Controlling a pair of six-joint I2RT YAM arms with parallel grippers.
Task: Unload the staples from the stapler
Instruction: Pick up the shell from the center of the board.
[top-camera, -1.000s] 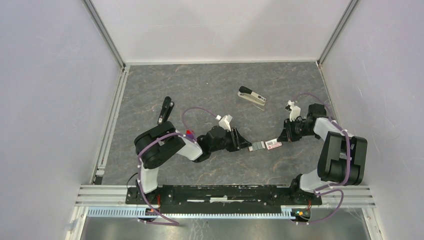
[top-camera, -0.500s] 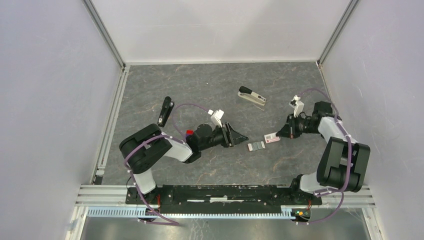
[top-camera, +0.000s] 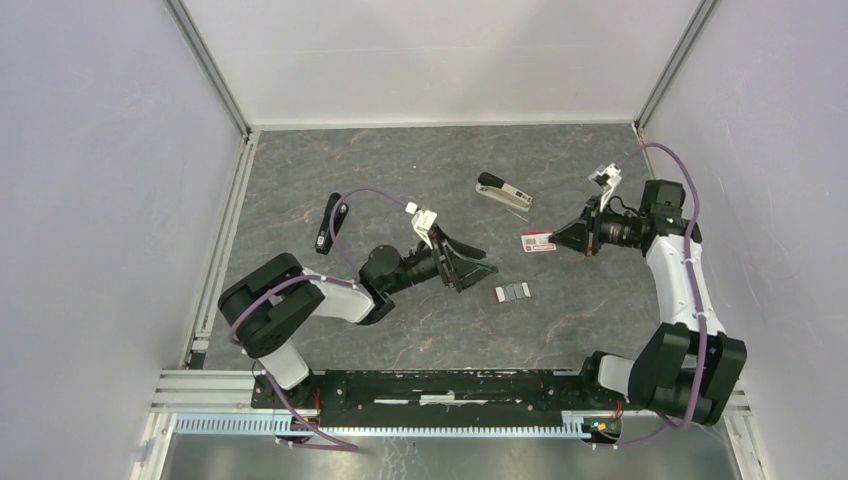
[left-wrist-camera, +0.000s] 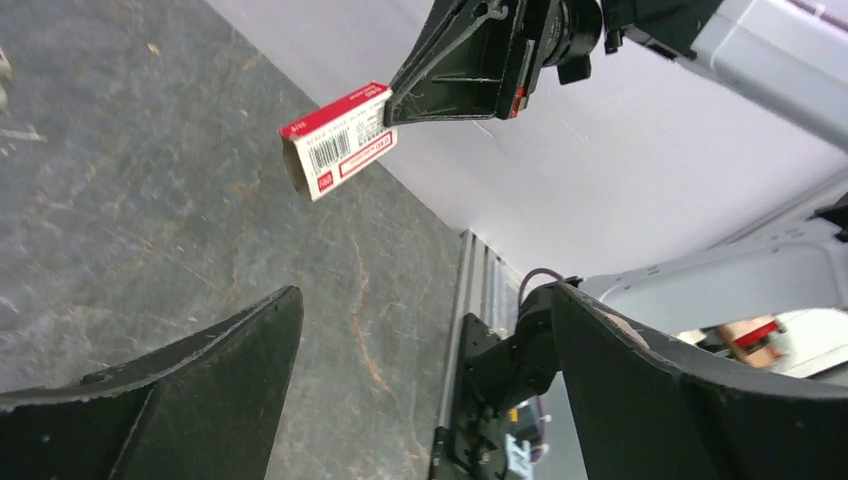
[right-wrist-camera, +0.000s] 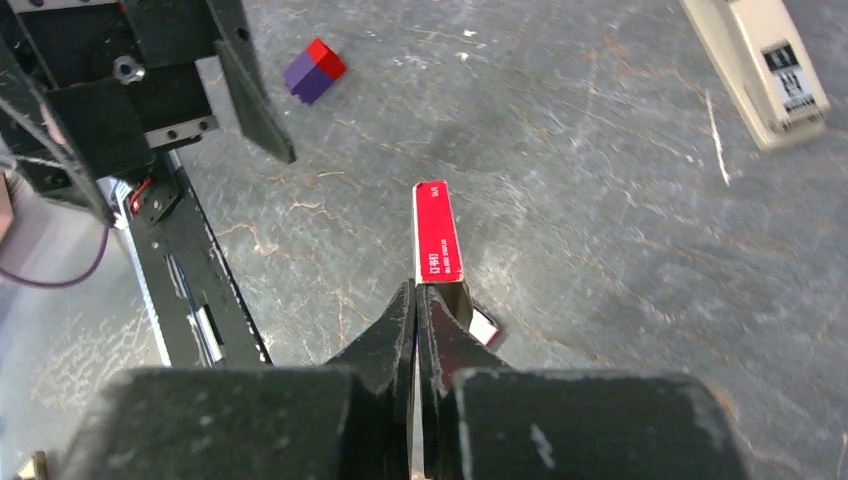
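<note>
left claw was found spread wide, nothing between its fingers; it hung high over the table, pointing toward the right arm.

right claw was found pinched fully together on one end of the red-and-white box. the box was carried clear of the table and stuck out straight ahead of the tips. in the left wrist view the box hung ahead of and above the open fingers, well apart from them.

staples lay flat on the table just beyond the left claw's tips, untouched by either claw, and nearer the bases than the carried box.

there were two staplers. the beige one with its black end lay on the far side of the right claw, ahead of it and off to one side. the black one lay well behind the left claw, beside that arm's cable.

red-and-purple block sat on the table ahead of the right claw, close by the left claw.
</note>
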